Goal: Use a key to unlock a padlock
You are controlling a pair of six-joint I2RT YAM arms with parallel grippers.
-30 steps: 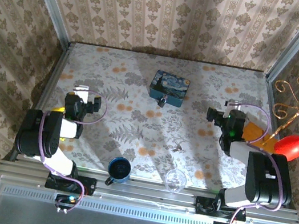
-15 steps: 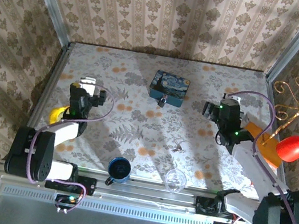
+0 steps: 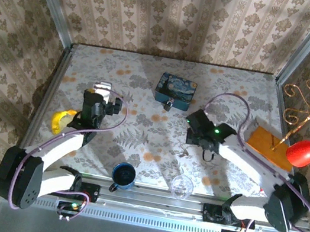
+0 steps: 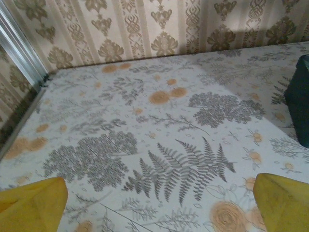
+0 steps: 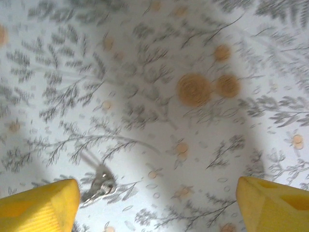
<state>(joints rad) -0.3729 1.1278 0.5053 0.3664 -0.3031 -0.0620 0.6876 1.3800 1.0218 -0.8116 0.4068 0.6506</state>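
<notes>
Right arm [image 3: 243,159] now inward over the two joined keys, one padlock [image 3: 170,103] beyond; left fingers [image 4: 29,203] and right fingers [image 5: 38,203] spread, empty.

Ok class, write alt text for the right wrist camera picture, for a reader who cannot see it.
Two small joined metal keys lie on a flower-patterned table, just beside the yellow fingertip at the picture's lower left; the right gripper is open, its other yellow fingertip at the lower right. The picture is blurred, so the keys' details are unclear.
</notes>
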